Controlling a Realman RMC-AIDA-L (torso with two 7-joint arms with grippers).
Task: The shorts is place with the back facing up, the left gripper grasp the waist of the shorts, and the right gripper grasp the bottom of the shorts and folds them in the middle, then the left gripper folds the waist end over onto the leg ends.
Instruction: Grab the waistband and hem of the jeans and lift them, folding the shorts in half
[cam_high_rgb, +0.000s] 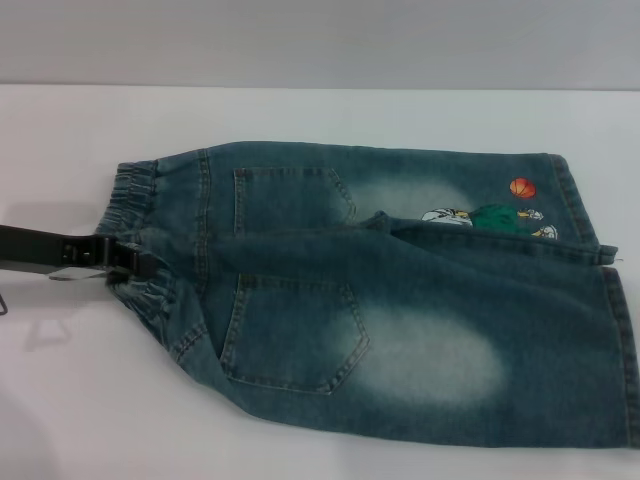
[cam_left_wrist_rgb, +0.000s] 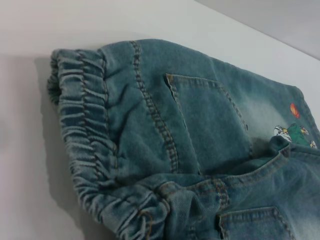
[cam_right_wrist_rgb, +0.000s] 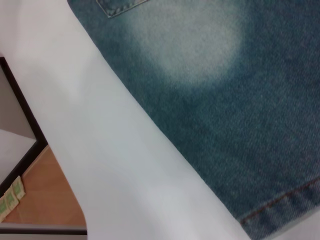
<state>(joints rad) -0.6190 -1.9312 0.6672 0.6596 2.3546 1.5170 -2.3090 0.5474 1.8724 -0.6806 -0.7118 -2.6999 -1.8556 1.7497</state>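
Observation:
The blue denim shorts (cam_high_rgb: 400, 300) lie back up on the white table, both patch pockets showing. The gathered waist (cam_high_rgb: 150, 185) points left and the leg ends (cam_high_rgb: 620, 340) point right. The far leg carries the cartoon and orange ball print (cam_high_rgb: 490, 215). My left gripper (cam_high_rgb: 140, 260) reaches in from the left and is shut on the middle of the waist, which bunches around it. In the left wrist view the ruffled waist (cam_left_wrist_rgb: 80, 115) is close up and puckered. The right wrist view looks down on the near leg (cam_right_wrist_rgb: 225, 100) and its stitched hem (cam_right_wrist_rgb: 285, 200). The right gripper shows in no view.
The white table (cam_high_rgb: 300, 110) runs behind and in front of the shorts. In the right wrist view its near edge (cam_right_wrist_rgb: 65, 150) runs beside the near leg, with a brown floor (cam_right_wrist_rgb: 45, 195) below it.

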